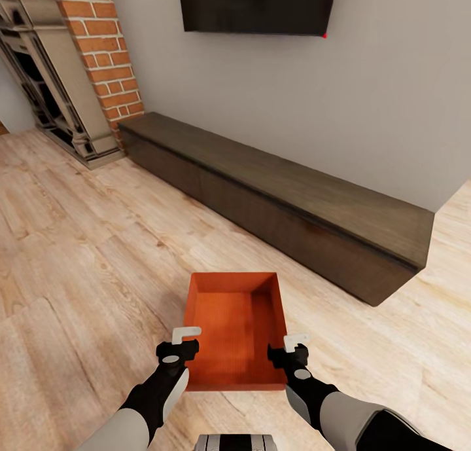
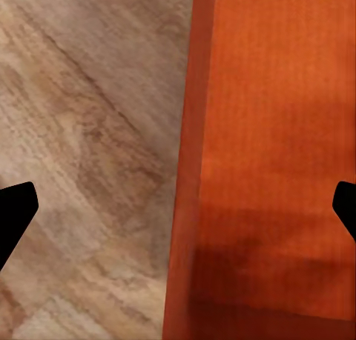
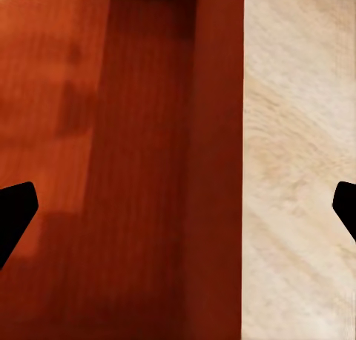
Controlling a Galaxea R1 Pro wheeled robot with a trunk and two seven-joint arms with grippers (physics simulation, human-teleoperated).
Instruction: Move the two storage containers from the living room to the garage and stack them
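Down low in the head view, one orange-red storage container (image 1: 234, 330) is seen on the light wood floor (image 1: 78, 254) of the living room. It is open at the top, and its inside is bare. It is placed between the two grippers, just ahead of the robot.

The left gripper (image 1: 186, 334) is held over the container's left wall, and the right gripper (image 1: 296, 340) is held over its right wall. In the left wrist view, the wall's rim (image 2: 194, 162) is seen running between the two dark fingertips (image 2: 15, 210), which are spread wide apart. The same is seen in the right wrist view, where the container (image 3: 111, 170) and the wood floor (image 3: 297, 170) are split by the rim, and the fingertips (image 3: 15, 210) are also spread wide. Nothing is gripped by either one.

Farther off, a long dark low cabinet (image 1: 281, 209) is set against the grey wall (image 1: 294, 97). A black TV (image 1: 258, 6) is hung above it. A brick fireplace (image 1: 85, 65) is seen at the far left.
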